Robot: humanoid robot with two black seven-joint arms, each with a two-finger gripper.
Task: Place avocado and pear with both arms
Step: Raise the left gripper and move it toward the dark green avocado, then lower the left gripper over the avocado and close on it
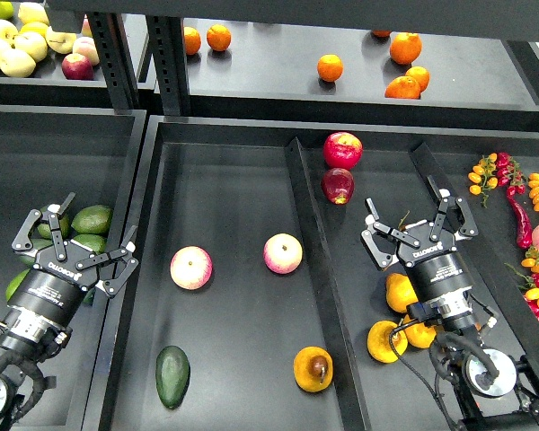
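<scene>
Avocado (172,376) beside pear (313,369), unobstructed.

The avocado (172,376) has a smooth, dull dark-green skin, while the pear (313,368) looks waxy and golden with a faint sheen around its brown spot. The two pink-yellow apples (190,268) shine softly. The trays (234,189) are matt black, and both grippers (419,230) look like black hard plastic or metal.

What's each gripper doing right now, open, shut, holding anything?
Left gripper: open, empty, over the left bin's green avocados.
Right gripper: open, empty, over the right bin.
The avocado and pear lie in the middle bin.
</scene>
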